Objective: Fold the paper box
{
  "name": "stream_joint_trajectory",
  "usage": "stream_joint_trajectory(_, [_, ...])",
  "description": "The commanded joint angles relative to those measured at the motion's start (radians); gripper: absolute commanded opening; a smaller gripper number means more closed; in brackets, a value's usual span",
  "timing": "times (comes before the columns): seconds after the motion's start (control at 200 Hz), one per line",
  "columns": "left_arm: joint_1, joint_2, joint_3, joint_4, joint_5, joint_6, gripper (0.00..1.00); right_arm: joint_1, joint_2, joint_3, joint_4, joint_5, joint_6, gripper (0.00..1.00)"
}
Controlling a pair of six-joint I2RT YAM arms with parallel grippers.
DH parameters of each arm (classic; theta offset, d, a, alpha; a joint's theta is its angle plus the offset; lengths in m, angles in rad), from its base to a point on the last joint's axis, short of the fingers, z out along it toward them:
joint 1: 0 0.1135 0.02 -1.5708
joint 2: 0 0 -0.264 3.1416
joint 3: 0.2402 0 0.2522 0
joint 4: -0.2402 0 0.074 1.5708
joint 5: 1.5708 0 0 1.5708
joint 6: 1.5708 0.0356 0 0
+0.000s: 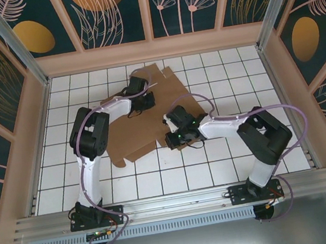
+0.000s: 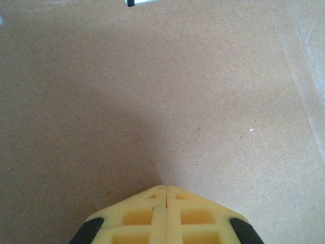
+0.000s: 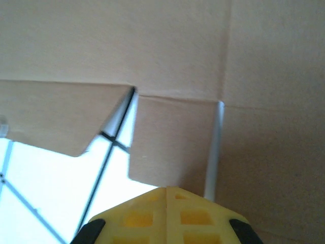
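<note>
So the paper box [image 1: 131, 144] is basically at square one as far as anyone can tell: it's a big flat brown die-cut sheet lying on the white gridded table [image 1: 237, 166], a bit left of centre and turned at an angle, with its far end near the back wall. From the top view nothing looks stood up yet, no walls raised, no lid tucked, so pretty much all the folding is left to do. The left gripper [image 2: 165, 189] has its yellow fingers pinched fully together with nothing between them, and it sits right over a plain stretch of cardboard on the far-left part of the sheet; can't tell whether the tips are actually pressing on it or just above it. The right gripper [image 3: 166, 190] is closed up too and empty, moving at the sheet's near-right edge just beside a small tab [image 3: 167, 137] that's cut free by slits on either side, with a bigger flap [image 3: 56, 117] to its left and table showing past the edge. As for containers, there isn't one yet: the box hasn't taken shape, so there's nothing to hold anything.
</note>
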Motion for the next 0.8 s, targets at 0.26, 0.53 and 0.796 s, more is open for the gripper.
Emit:
stream_joint_trajectory(0.26, [0.059,-0.282,-0.247,0.106,0.149,-0.088,0.0,-0.202,-0.145,0.079,-0.014,0.026,-0.066,0.29])
stream_joint_trajectory(0.53, [0.108,-0.305,-0.421,0.09,0.088,-0.12,0.0,-0.241,0.117,0.214,-0.064,0.166,-0.137,0.28])
stream_joint_trajectory(0.796, [0.108,-0.23,-0.412,0.056,0.062,-0.091,0.0,-0.232,0.112,0.087,-0.042,0.049,-0.088,0.28])
